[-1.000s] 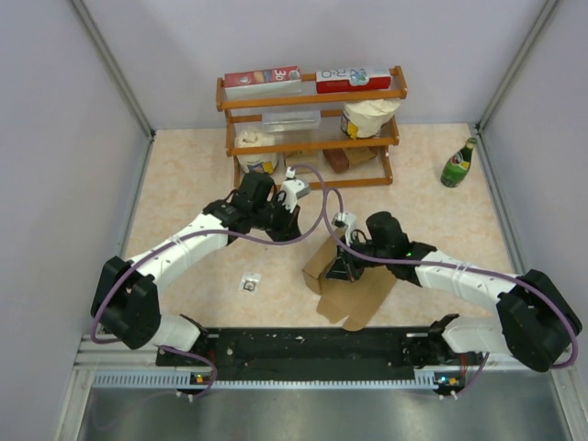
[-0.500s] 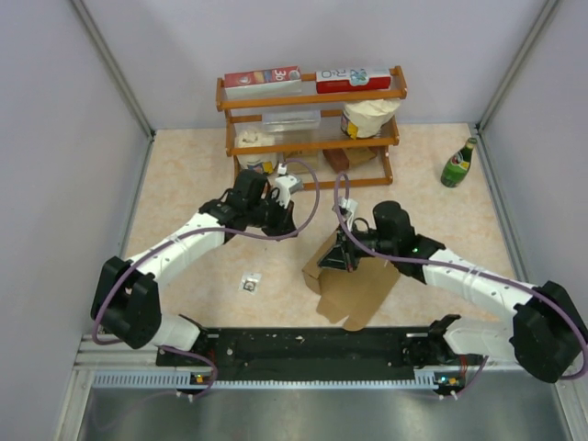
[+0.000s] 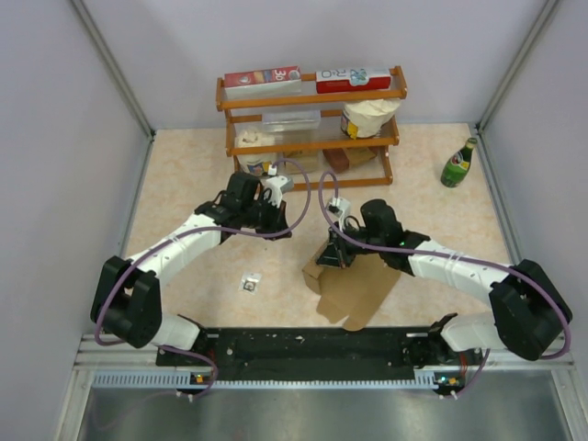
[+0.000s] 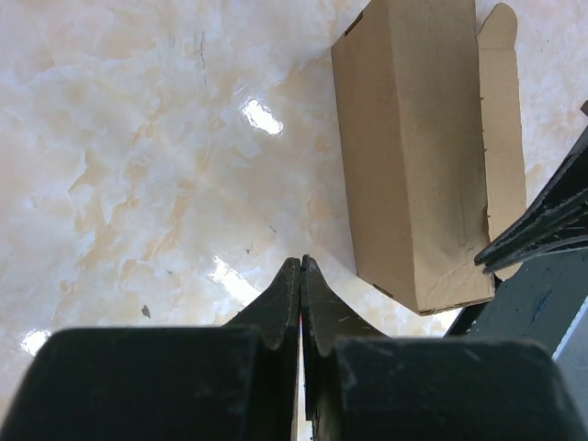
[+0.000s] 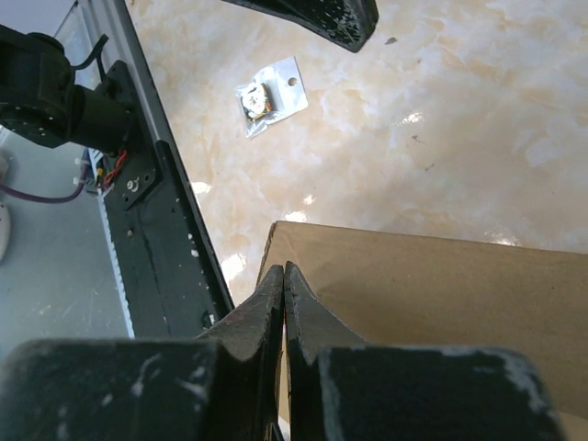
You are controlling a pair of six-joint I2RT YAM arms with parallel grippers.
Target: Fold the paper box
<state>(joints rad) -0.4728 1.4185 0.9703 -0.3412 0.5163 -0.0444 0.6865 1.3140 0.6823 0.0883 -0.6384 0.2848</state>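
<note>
Our left gripper [image 4: 301,262] has its jaws pressed together with nothing between them. It hangs over bare marbled table [image 3: 184,184], left of and a little farther back than the paper box [image 4: 413,156]. Our right gripper [image 5: 283,268] is likewise closed. Its tips sit at the left edge of the box [image 5: 441,285], and we cannot tell whether they touch the cardboard or only hover over it. From above, the box [image 3: 358,289] lies near the front rail, right of the middle, with its left part raised and a flat brown panel spreading to the right under the right arm. A small clear packet [image 3: 250,283] lies on the table left of the box, well apart from it. At the far side stands a wooden shelf [image 3: 312,92] holding cartons and tubs, and a green bottle [image 3: 458,163] stands far right.
</note>
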